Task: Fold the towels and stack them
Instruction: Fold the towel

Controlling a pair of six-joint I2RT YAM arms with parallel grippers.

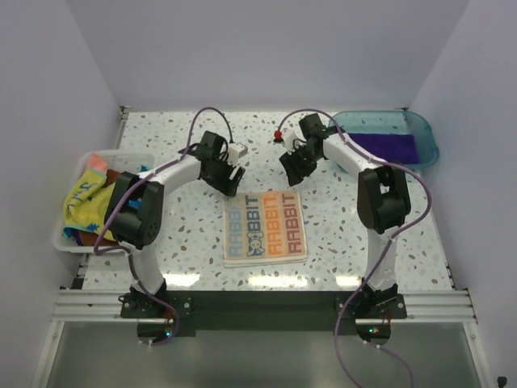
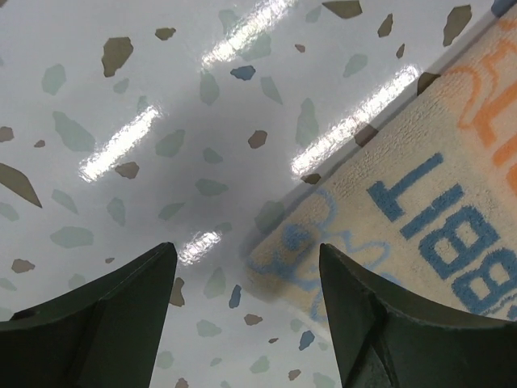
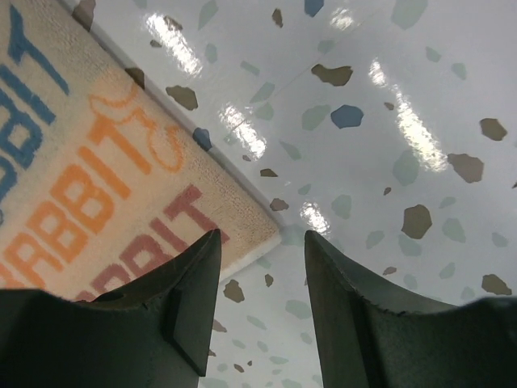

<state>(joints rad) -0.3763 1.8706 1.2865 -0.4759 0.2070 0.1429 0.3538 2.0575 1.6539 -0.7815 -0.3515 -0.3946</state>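
Fingers (image 2: pixel 121 307) of the left gripper (image 2: pixel 246 263) stand apart with nothing between them, just above the speckled table (image 1: pixel 186 234); a corner of the white RABBIT towel (image 2: pixel 420 210) lies flat under its right-hand finger and spreads away to that side. The right gripper (image 3: pixel 262 242) is likewise parted and empty, with the neighbouring far corner of the same towel under its left-hand finger. From above, the towel lies folded and flat on the near side of both grippers, between the two arms. Well out to the left of the left gripper, a white bin (image 1: pixel 121 155) holds a crumpled yellow towel (image 1: pixel 85 198) with other cloths; beyond the right gripper, out to its right, a teal tray (image 1: pixel 428 133) holds a purple towel (image 1: pixel 392 147)
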